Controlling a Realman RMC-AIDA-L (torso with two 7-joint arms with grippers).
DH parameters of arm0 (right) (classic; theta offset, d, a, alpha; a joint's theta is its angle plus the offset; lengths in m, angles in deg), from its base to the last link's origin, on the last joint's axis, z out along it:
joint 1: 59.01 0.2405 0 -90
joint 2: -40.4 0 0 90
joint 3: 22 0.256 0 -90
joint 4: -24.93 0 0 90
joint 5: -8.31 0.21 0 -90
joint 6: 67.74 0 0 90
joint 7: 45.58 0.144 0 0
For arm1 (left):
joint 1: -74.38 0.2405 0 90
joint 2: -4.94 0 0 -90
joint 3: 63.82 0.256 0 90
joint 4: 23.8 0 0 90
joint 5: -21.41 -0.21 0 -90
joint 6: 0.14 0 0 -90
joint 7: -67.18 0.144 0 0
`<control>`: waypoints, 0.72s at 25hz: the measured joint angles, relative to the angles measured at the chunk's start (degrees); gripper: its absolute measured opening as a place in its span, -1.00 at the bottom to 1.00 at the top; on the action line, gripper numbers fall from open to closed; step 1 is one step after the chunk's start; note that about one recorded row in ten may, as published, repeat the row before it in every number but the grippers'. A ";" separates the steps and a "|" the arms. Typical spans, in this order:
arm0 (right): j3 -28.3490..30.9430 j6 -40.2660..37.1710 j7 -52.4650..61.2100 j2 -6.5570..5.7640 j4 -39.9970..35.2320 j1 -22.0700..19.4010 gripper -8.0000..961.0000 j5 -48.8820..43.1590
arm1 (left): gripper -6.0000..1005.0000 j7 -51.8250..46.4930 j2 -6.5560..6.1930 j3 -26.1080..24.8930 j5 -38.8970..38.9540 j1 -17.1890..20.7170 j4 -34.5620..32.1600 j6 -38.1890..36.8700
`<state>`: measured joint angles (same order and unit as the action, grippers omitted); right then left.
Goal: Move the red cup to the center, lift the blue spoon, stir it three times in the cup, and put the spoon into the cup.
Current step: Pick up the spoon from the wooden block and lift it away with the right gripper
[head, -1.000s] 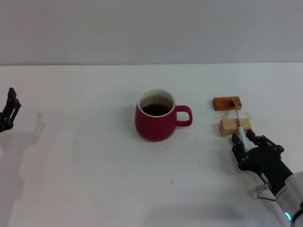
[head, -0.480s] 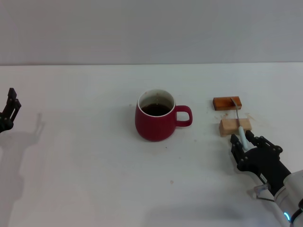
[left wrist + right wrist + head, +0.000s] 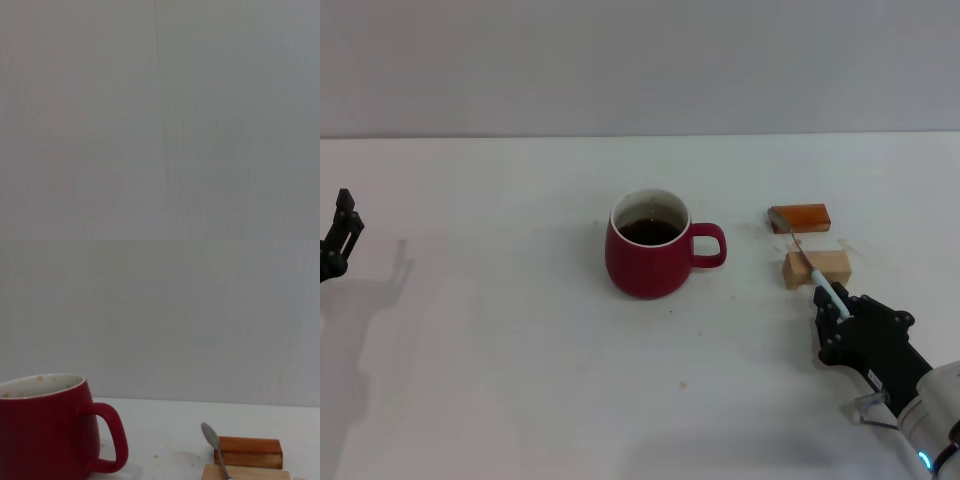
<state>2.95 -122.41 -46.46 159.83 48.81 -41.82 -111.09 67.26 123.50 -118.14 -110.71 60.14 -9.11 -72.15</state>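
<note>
Closing on the pale-blue handle of the spoon (image 3: 812, 270), the right gripper (image 3: 838, 312) sits low at the near right of the tabletop (image 3: 500, 340), its dark jaws not yet clamped on the handle's near end. The spoon slants up and away from the gripper toward the left, its grey neck crossing over the pale block (image 3: 817, 266) and its bowl reaching the left end of the orange-brown block (image 3: 799, 217); whether the bowl touches that block or hangs just above it cannot be told. In the right wrist view the spoon (image 3: 215, 445) shows its grey bowl raised in front of the orange-brown block (image 3: 248, 452), with the pale block (image 3: 246, 473) nearer the camera. The two blocks lie one behind the other, near each other but apart, the orange-brown one farther back. The cup (image 3: 649, 255) stands upright near the middle of the tabletop, well to the left of the blocks, its handle pointing right toward them and dark liquid inside its white interior. From the right wrist the cup (image 3: 47, 427) fills the near side, its handle turned toward the blocks. The left gripper (image 3: 340, 237) hangs at the far left edge above the tabletop, well apart from everything, its jaws wide apart and holding nothing. The left wrist view shows only a plain grey surface.
</note>
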 joint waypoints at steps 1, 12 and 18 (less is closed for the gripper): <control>-0.02 0.00 0.00 -0.02 0.01 -0.04 -0.49 -0.10 | 0.68 0.00 0.00 0.00 0.05 0.00 0.00 0.06; -0.84 -2.20 -0.63 -0.17 0.77 -1.02 -0.72 -0.42 | 0.68 0.00 0.00 0.00 0.21 -0.45 -0.01 0.26; -0.89 -3.66 -0.72 -0.58 1.95 -1.90 -0.72 -0.42 | 0.68 0.00 0.00 0.00 0.23 -0.28 -0.01 0.11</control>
<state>2.06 -126.07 -47.17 159.25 50.76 -43.71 -111.51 67.26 123.50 -118.14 -110.48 59.86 -9.12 -72.04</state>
